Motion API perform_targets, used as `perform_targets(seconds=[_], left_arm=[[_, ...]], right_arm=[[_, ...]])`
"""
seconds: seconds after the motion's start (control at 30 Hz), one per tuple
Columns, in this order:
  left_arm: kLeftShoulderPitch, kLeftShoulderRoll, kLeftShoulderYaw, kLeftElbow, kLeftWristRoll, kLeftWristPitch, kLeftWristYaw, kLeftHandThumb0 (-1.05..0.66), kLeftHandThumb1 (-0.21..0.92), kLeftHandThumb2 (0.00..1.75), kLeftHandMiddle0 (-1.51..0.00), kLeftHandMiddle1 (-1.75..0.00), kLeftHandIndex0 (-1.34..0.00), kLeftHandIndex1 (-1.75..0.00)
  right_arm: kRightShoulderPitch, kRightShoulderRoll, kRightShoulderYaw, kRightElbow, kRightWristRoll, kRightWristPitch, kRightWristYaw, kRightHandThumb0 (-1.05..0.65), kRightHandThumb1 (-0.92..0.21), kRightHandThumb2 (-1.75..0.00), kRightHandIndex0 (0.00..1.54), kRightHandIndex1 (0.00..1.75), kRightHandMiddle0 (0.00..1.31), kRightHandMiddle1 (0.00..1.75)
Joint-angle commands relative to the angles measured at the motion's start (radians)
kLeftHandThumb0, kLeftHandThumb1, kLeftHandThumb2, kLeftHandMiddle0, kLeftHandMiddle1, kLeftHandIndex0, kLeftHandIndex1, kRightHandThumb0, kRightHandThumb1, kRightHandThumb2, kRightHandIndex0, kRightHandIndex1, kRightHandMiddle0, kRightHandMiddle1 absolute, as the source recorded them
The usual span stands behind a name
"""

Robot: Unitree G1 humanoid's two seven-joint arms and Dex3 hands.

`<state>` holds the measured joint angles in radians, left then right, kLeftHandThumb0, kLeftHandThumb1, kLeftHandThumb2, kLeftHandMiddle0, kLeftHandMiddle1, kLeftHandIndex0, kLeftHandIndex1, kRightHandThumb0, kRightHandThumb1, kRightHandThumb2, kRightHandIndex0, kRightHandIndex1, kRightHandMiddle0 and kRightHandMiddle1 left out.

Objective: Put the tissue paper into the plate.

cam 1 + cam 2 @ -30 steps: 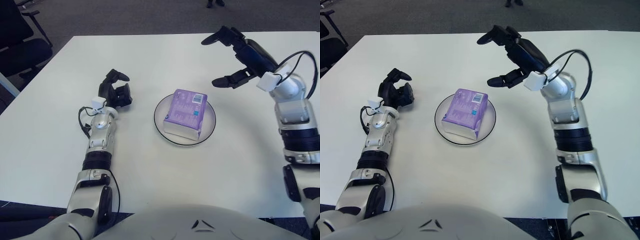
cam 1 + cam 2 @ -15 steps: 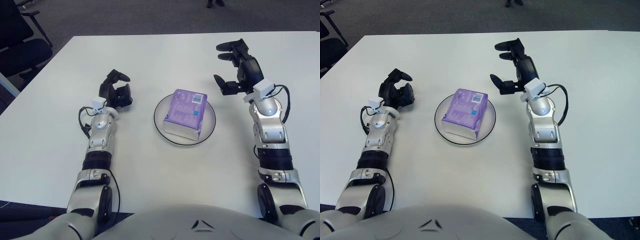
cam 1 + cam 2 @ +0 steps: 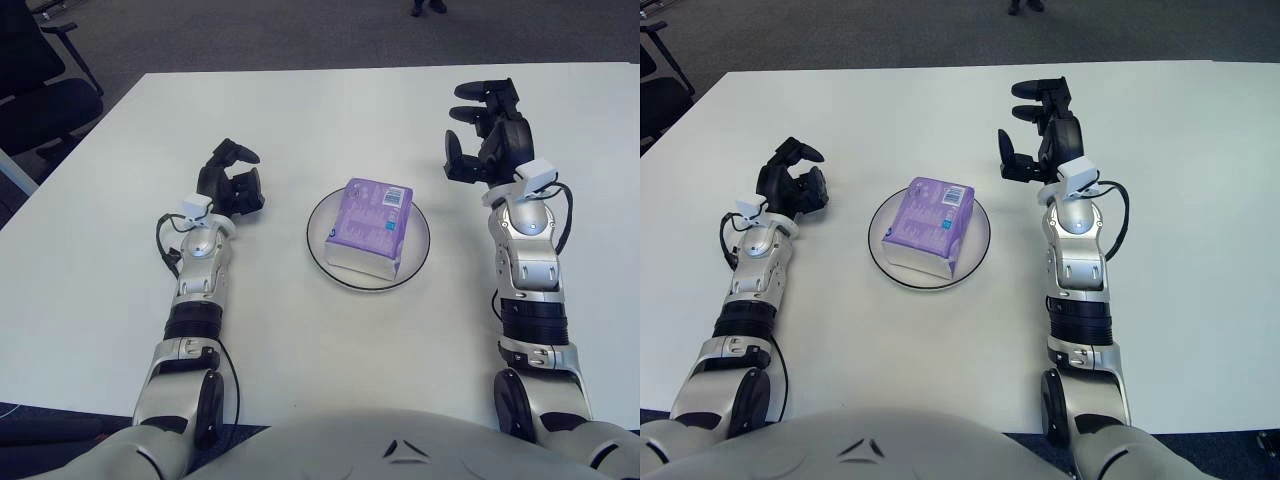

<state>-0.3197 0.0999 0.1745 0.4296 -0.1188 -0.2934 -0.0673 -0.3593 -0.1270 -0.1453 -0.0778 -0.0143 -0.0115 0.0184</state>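
White table (image 3: 300, 110): tissue pack (image 3: 371, 226) on plate (image 3: 418, 255), long axis seemingly front-to-back.

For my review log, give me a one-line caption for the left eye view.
Purple tissue paper pack sits in the plate, with the open, empty right robot hand to its right and the left robot hand to its left.

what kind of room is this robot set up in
Probably an office or lab: a large white table stands on grey carpet, with a dark office chair at its left corner. On the table, a purple tissue pack lies in a plate.
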Motion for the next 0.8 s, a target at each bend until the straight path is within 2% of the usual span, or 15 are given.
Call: perform_targets(seconds=[0.0,0.03,0.13,0.23,0.33,0.5,0.53,0.63,0.77], left_arm=[[0.180,-0.067,-0.009,0.110,-0.010,-0.018,-0.010,-0.45,0.39,1.22,-1.29,-1.75,-0.55,-1.75],[0.181,-0.067,-0.010,0.109,-0.010,-0.019,-0.010,-0.45,0.39,1.23,-1.29,-1.75,-0.55,-1.75],[0.185,-0.067,-0.012,0.101,-0.011,-0.020,-0.014,-0.46,0.39,1.23,-1.29,-1.75,-0.55,-1.75],[0.192,-0.070,-0.013,0.085,-0.013,-0.017,-0.015,-0.46,0.39,1.23,-1.30,-1.75,-0.56,-1.75],[0.199,-0.072,-0.013,0.060,-0.014,-0.010,-0.011,-0.46,0.38,1.25,-1.31,-1.75,-0.57,-1.75],[0.205,-0.078,-0.014,0.035,-0.009,-0.008,0.001,-0.47,0.35,1.27,-1.31,-1.75,-0.58,-1.75],[0.206,-0.079,-0.014,0.029,-0.008,-0.007,0.003,-0.47,0.35,1.27,-1.31,-1.75,-0.58,-1.75],[0.211,-0.083,-0.015,0.016,-0.007,-0.004,0.007,-0.47,0.35,1.28,-1.31,-1.75,-0.59,-1.75],[0.216,-0.087,-0.015,0.002,-0.006,0.003,0.012,-0.47,0.35,1.28,-1.31,-1.75,-0.59,-1.75]], right_arm=[[0.024,0.017,-0.015,-0.010,0.031,-0.005,-0.016,-0.23,-0.49,-1.23,0.29,1.37,0.00,1.55],[0.026,0.018,-0.015,-0.009,0.032,-0.007,-0.016,-0.23,-0.49,-1.23,0.29,1.37,0.00,1.56],[0.035,0.021,-0.019,-0.002,0.036,-0.014,-0.018,-0.31,-0.78,-0.76,0.31,1.39,0.13,1.68],[0.048,0.027,-0.030,0.005,0.048,-0.016,-0.020,-0.33,-0.87,-0.60,0.33,1.39,0.17,1.73],[0.066,0.036,-0.040,0.006,0.061,-0.009,-0.023,-0.34,-0.91,-0.54,0.32,1.39,0.18,1.74],[0.095,0.044,-0.049,0.007,0.078,0.000,-0.029,-0.36,-0.80,-0.68,0.30,1.45,0.26,1.75],[0.105,0.047,-0.051,0.012,0.081,-0.004,-0.029,-0.23,-0.76,-0.71,0.34,1.44,0.28,1.75],[0.125,0.054,-0.055,0.034,0.089,-0.019,-0.027,-0.08,-0.69,-0.77,0.40,1.44,0.31,1.75],[0.136,0.056,-0.066,0.097,0.101,-0.045,-0.020,-0.03,-0.56,-0.92,0.54,1.42,0.33,1.75]])
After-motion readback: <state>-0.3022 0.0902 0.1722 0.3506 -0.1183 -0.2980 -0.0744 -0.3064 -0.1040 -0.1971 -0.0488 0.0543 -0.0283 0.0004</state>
